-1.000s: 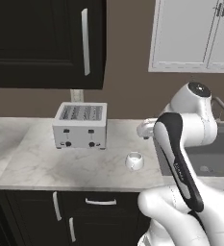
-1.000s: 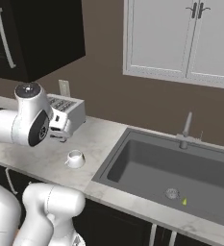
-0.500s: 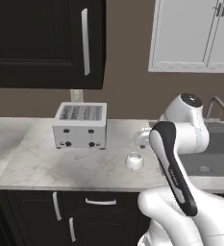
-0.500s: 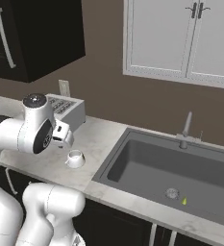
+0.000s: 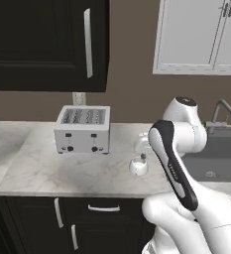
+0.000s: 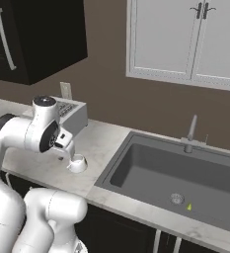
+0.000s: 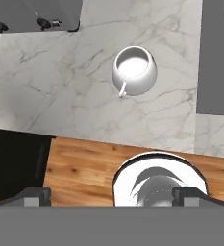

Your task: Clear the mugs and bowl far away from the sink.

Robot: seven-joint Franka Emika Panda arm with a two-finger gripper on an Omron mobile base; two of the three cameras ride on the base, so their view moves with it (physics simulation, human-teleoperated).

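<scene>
Simulated kitchen, seen from the mobile base and from the hand. The white mug (image 5: 138,167) stands upright on the marble desk (image 5: 32,168), near its front edge, between the toaster (image 5: 83,129) and the sink (image 6: 185,173); in the right base view the same mug (image 6: 77,163) lies just left of the basin's near corner, apart from its rim. The gripper (image 5: 142,155) hangs short of the mug, on the robot's side of it, pointing down, with the white forearm bent across in front of it; the jaws stand wide open and hold nothing; their dark tips appear at the two bottom corners of the hand view, well apart (image 7: 112,196). In the hand view the mug (image 7: 134,70) is seen from above, its handle turned toward the desk's front edge, its inside bright and empty; a strip of wooden floor (image 7: 80,168) lies below the desk edge. The sink is a dark grey recessed basin with a round drain (image 6: 176,198); a small green item (image 6: 189,207) lies beside the drain, too small to identify. The faucet (image 6: 190,132) rises behind the basin; dark cupboards (image 5: 47,44) hang above the toaster; white cupboards (image 6: 185,39) above the sink.
</scene>
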